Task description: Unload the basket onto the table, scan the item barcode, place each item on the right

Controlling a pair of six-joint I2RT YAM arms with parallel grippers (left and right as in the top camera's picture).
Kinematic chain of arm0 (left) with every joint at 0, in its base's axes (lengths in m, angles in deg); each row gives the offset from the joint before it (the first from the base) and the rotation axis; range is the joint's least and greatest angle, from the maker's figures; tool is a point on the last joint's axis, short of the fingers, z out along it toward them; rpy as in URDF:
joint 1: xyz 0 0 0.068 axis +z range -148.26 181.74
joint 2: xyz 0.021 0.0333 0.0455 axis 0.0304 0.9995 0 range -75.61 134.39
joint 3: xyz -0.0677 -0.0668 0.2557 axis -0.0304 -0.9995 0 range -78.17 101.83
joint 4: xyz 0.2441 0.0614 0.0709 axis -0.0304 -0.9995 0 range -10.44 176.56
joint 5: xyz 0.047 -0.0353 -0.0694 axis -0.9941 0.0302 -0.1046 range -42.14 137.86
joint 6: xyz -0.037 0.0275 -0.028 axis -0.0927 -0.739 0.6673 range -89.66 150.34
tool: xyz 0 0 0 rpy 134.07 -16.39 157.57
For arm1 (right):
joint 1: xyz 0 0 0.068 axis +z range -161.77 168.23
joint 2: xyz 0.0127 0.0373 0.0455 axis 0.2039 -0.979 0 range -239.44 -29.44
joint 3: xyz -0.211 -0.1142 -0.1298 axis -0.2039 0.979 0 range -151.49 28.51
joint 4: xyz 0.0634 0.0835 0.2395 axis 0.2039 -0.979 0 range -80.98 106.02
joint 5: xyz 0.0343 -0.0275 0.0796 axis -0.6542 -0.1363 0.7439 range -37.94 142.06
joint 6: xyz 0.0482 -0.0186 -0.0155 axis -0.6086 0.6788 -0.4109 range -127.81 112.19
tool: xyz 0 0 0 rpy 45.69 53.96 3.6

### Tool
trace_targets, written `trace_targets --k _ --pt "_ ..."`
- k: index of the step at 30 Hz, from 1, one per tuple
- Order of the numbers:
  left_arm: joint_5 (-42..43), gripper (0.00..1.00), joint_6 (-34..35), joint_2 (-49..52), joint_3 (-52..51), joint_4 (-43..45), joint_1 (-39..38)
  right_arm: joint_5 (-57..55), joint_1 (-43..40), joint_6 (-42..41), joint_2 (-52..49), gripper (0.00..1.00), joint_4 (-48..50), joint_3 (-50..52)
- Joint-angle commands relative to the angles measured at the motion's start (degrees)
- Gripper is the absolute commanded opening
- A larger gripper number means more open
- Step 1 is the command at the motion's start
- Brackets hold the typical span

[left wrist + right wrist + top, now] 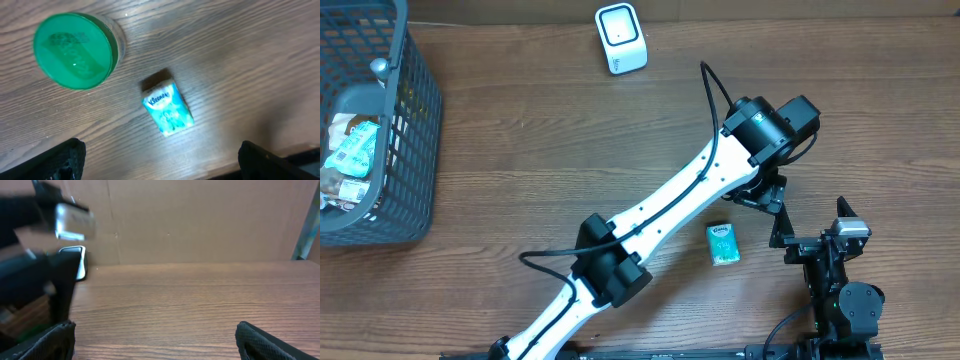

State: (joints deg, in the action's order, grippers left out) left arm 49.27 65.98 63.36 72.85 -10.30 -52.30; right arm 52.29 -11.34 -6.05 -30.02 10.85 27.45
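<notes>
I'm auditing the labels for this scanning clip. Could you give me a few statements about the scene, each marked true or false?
1. The Kleenex pack lies flat on the table, ungripped. True.
2. The left gripper is shut on the pack. False: its jaws are open, above the pack.
3. The white scanner stands on the table, apart from the pack. True.
4. The basket is empty. False: it holds packaged items.
5. The green-lidded container sits inside the basket. False: it stands on the table near the pack.

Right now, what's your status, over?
Left end effector open, empty, above Kleenex pack. Right end effector open, empty. Pack lies on table, untouched. Green-lidded container beside it, not touching.
</notes>
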Motion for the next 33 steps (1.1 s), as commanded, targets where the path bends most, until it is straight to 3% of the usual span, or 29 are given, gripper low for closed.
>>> trace_targets --k 1,5,10,13,15,20,22,25,29,32,33 --pt "-0.24 1.00 -2.43 -3.76 -0.31 0.02 -0.94 0.46 0.24 0.20 0.42 1.00 0.37 0.61" --pt "-1.62 1.00 -2.91 -6.91 -2.91 0.02 -1.60 0.48 0.24 0.20 0.42 1.00 0.35 0.61" --pt "-5.57 1.00 0.09 -16.02 -15.39 0.02 -1.22 0.48 0.24 0.20 0.42 1.00 0.37 0.61" --pt "-10.40 1.00 6.10 -23.43 -25.79 0.02 -1.01 0.48 0.24 0.20 0.42 1.00 0.35 0.61" --pt "-12.74 1.00 13.86 -29.97 -34.82 0.20 -0.98 0.48 0.24 0.20 0.42 1.00 0.37 0.61" --pt "-10.12 1.00 22.71 -36.96 -47.08 7.26 -1.01 0.48 0.24 0.20 0.42 1.00 0.37 0.61" --pt "-6.36 0.91 22.93 -37.16 -50.64 12.39 -0.98 0.48 0.24 0.20 0.42 1.00 0.37 0.61" --pt "1.70 0.63 22.93 -36.98 -58.21 24.81 -0.87 0.48 0.24 0.20 0.42 1.00 0.37 0.61" --pt "4.72 0.55 22.97 -36.87 -64.43 37.33 -0.63 0.48 0.24 0.20 0.42 1.00 0.35 0.61" --pt "3.72 0.40 23.12 -36.70 -66.07 41.51 -0.63 0.48 0.24 0.20 0.42 1.00 0.37 0.61" --pt "2.93 0.31 23.19 -36.54 -66.20 41.79 -0.63 0.48 0.24 0.20 0.42 1.00 0.37 0.61"
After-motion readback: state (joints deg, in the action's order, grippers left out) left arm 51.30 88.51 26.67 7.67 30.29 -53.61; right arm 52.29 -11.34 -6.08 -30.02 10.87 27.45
